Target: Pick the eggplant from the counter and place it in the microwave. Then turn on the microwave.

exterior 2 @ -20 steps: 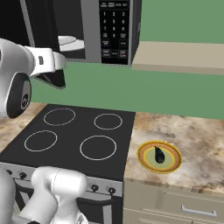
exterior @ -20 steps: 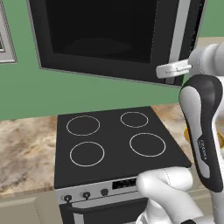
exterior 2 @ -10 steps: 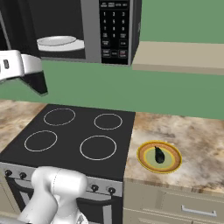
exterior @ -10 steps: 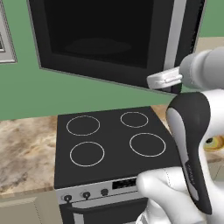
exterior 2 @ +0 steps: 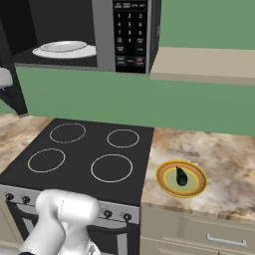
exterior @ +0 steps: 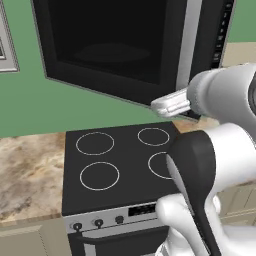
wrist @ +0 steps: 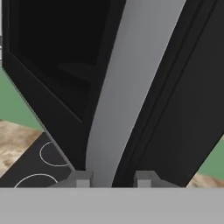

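Observation:
The eggplant (exterior 2: 181, 175), small and dark purple, lies on a yellow-rimmed plate (exterior 2: 164, 180) on the marbled counter (exterior 2: 224, 157), right of the stove. Above the stove hangs the microwave (exterior 2: 130, 35), its door (exterior: 115, 45) swung open to the left. A white dish (exterior 2: 64, 49) sits inside. My gripper (wrist: 112, 177) is open, its fingertips either side of the door's silver-grey edge strip (wrist: 118, 96), up close. In the left base view the gripper (exterior: 156, 105) points left at that door edge, far above and left of the eggplant.
The black four-ring stove (exterior 2: 84, 154) lies under the microwave, with knobs along its front. A beige shelf (exterior 2: 204, 64) juts out right of the microwave. More marbled counter (exterior: 25, 170) runs left of the stove. My white arm (exterior: 210, 165) fills the lower right.
My hand has moved left and down along the door's edge. The microwave door has swung wider, so more of the white dish inside shows. The eggplant has not moved.

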### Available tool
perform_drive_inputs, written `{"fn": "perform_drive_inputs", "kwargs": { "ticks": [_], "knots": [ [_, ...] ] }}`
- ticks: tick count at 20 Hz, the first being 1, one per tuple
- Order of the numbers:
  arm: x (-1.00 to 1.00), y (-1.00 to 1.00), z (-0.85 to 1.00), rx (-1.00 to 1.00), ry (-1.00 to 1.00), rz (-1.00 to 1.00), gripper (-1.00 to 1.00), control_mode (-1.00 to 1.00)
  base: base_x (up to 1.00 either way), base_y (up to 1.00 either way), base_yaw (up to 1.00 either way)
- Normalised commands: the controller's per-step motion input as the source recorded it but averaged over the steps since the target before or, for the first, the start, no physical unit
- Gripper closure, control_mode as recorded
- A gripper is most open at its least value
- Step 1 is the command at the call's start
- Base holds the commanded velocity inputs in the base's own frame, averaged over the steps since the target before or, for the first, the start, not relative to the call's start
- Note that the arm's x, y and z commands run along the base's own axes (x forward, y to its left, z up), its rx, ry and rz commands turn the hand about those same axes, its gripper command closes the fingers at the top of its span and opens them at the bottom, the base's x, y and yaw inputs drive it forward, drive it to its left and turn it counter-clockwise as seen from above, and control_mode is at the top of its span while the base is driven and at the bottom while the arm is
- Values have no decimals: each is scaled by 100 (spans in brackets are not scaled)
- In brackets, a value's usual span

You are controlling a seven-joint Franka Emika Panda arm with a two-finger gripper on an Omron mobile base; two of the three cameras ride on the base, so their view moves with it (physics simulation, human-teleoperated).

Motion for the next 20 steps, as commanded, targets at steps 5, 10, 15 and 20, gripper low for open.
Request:
{"fn": "perform_drive_inputs", "kwargs": {
  "ticks": [5,10,15,20],
  "knots": [
    [-31,52,15,-9,0,-5,100,-100,0,0,0],
    [-14,55,8,-13,-1,-4,100,-100,0,0,0],
    [-2,58,7,-13,-3,-3,100,-100,0,0,0],
    [2,59,10,-13,-6,-3,100,-100,0,0,0]
  ]
}}
